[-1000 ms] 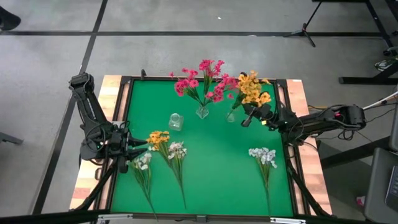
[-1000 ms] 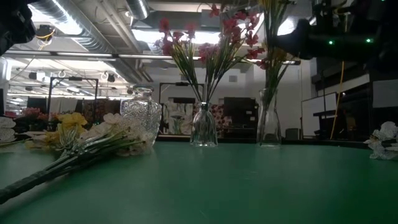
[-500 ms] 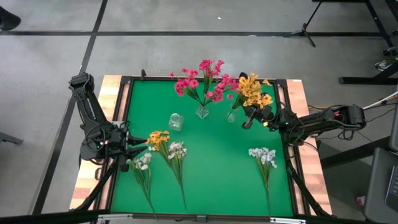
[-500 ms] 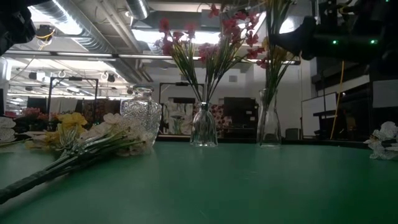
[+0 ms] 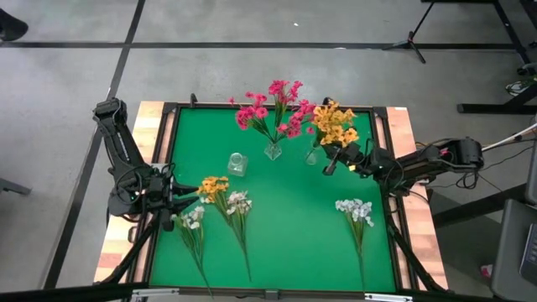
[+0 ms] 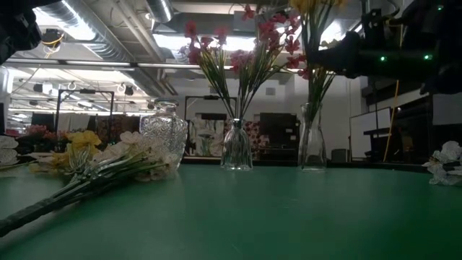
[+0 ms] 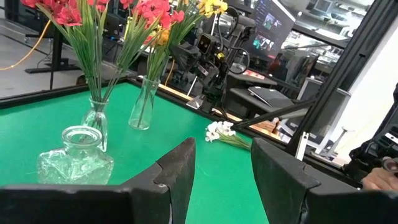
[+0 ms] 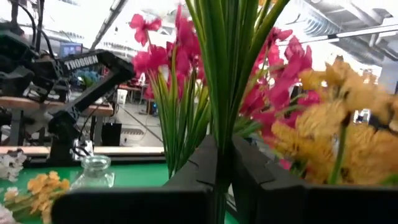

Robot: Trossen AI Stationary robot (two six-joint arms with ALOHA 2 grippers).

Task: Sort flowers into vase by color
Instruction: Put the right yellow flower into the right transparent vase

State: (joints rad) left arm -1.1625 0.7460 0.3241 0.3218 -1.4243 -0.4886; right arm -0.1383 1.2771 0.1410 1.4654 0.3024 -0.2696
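Sprigs lay nearest the camera side of the green table (image 5: pixel 285 226): a white sprig (image 5: pixel 191 220) and a second white sprig (image 5: pixel 238 205) at the near left, a lone yellow-orange sprig (image 5: pixel 213 185) just beyond them, and a third white sprig (image 5: pixel 356 211) at the near right, all with stems running toward the near edge and blossoms pointing far. The left gripper (image 5: pixel 180 196) waited at the left edge with its fingers spread apart and nothing between them, its tips just beside the yellow-orange blossoms, so it was the nearer arm for that sprig. Farther back stood an empty round glass vase (image 5: pixel 237 164), then the middle vase (image 5: pixel 273 151) holding the magenta-pink flowers (image 5: pixel 273 105), and to its right the slim vase (image 5: pixel 312 156). The right gripper (image 5: pixel 332 157) reached in from the right, closed narrowly on the stems of a yellow-orange bunch (image 5: pixel 336 124); the wrist view showed green stems (image 8: pixel 221 81) pinched upright between its fingers (image 8: pixel 199 163). The bunch stood nearly vertical, blossoms above, lower stems apparently already in the slim vase's neck, directly below and slightly left of the grip. Judging by this, the coming move turned on keeping that long axis upright over the mouth, then letting go.
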